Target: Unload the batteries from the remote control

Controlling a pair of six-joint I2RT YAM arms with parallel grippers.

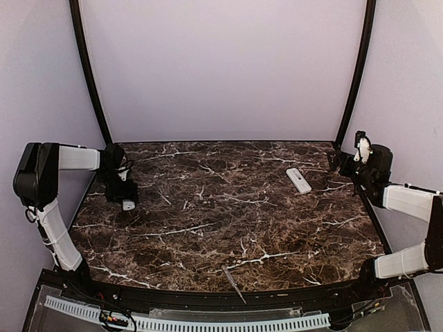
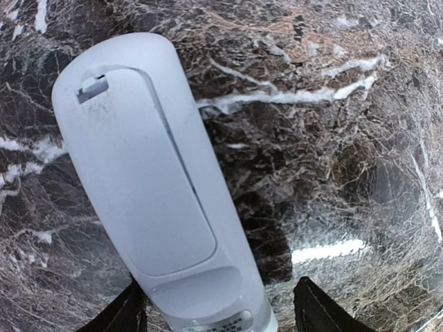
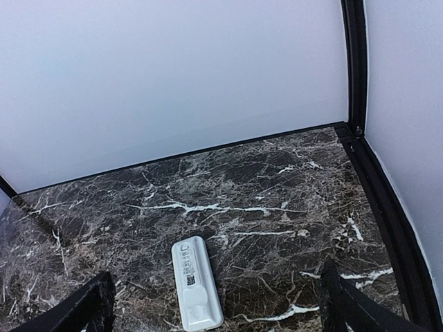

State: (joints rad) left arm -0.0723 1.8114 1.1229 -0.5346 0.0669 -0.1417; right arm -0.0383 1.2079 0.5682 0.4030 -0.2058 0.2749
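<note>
**Two remotes on table, battery bay closed**

Left remote (image 2: 152, 187) lay back-up on the marble table (image 1: 221, 207), at its left side. In the left wrist view its battery cover (image 2: 149, 173) sat seated flush in the back, latch tab (image 2: 92, 86) at the far end. The bay was closed, so the batteries could not be seen from any view.

Left gripper (image 2: 220, 287) was low over the near end of this remote. Its fingers (image 2: 124, 312) were spread and straddled that end. One finger was just beside the remote's edge; the other stood clear of it, with bare table between. No pinch was seen.

Right remote (image 1: 299, 180) lay flat on the far right part of the table, well apart from the left one. The right wrist view showed small dark print near its far end and a moulded shape nearer the camera. Whether that side carried a cover, I could not tell.

Right gripper (image 3: 216, 275) hung above the table's right edge, looking down at this remote. Its fingers (image 3: 86, 308) were spread wide and touched nothing.

A thin grey rod (image 1: 234, 283) lay slanted near the middle of the table's near edge, apart from both remotes.
</note>
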